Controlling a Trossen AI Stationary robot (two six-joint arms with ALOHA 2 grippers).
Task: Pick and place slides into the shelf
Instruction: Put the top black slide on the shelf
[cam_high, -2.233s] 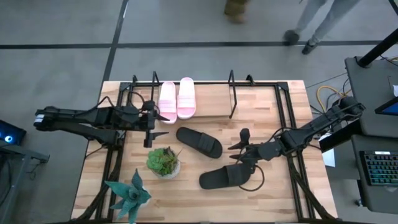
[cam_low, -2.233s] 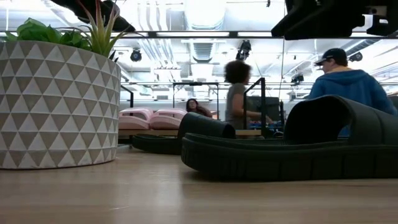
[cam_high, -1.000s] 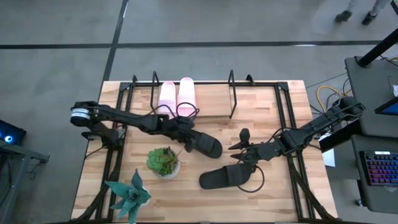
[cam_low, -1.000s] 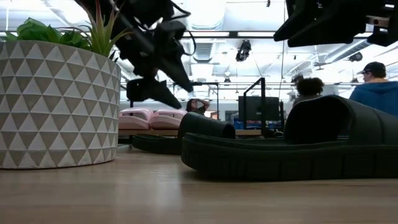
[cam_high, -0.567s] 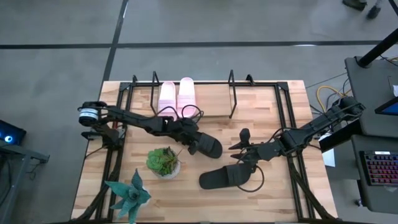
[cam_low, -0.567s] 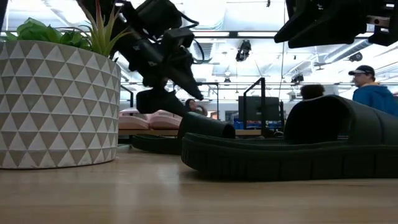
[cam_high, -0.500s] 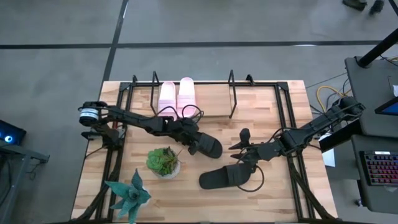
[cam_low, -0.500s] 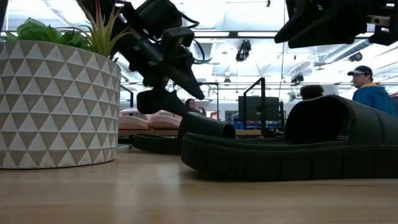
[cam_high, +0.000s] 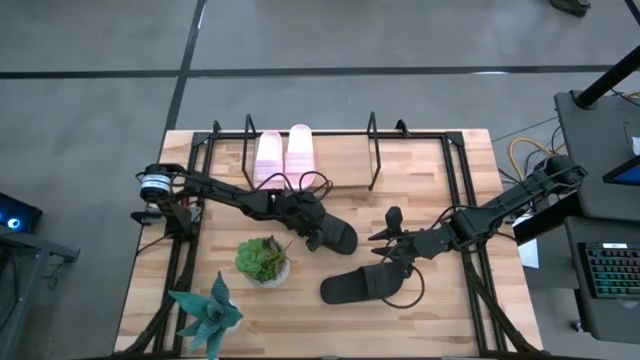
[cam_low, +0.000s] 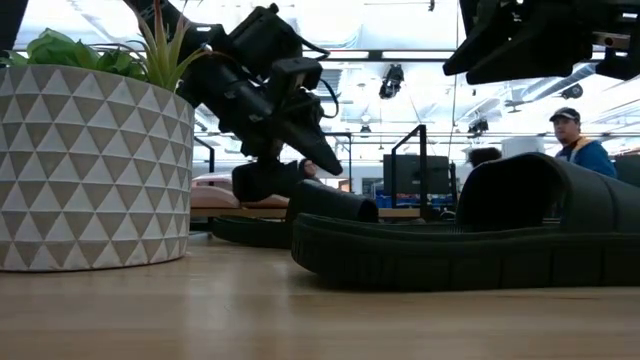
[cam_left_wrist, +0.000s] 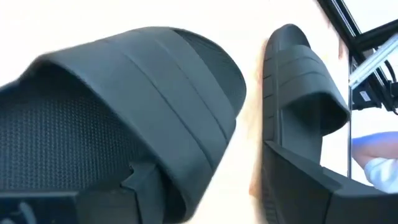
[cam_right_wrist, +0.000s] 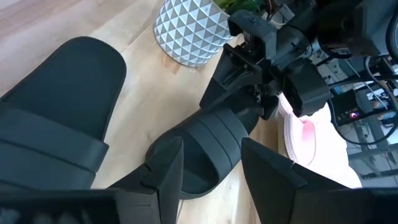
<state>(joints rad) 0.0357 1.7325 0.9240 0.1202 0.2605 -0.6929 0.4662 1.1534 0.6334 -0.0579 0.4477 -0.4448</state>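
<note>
At mid-table, the left gripper (cam_high: 312, 232) is down at the strap end of a black slide (cam_high: 322, 229), right up against it; the right wrist view shows its fingers (cam_right_wrist: 231, 84) at the strap end of that slide (cam_right_wrist: 211, 149). They are part open; whether they hold it cannot be told. The left wrist view is filled by the slide's strap (cam_left_wrist: 155, 93), with the second black slide (cam_left_wrist: 305, 124) beside it.

The right gripper (cam_high: 392, 250) hovers over the second black slide (cam_high: 365, 284) near the front of the table, fingers (cam_right_wrist: 168, 171) spread apart, holding nothing.

Two pink slides (cam_high: 284, 155) sit side by side on the shelf (cam_high: 372, 150) at the table's back edge. A potted plant (cam_high: 264, 258) stands just left of the black slides, and a second plant (cam_high: 205, 310) sits at the front left corner. A person (cam_low: 575, 140) shows in the room behind.
</note>
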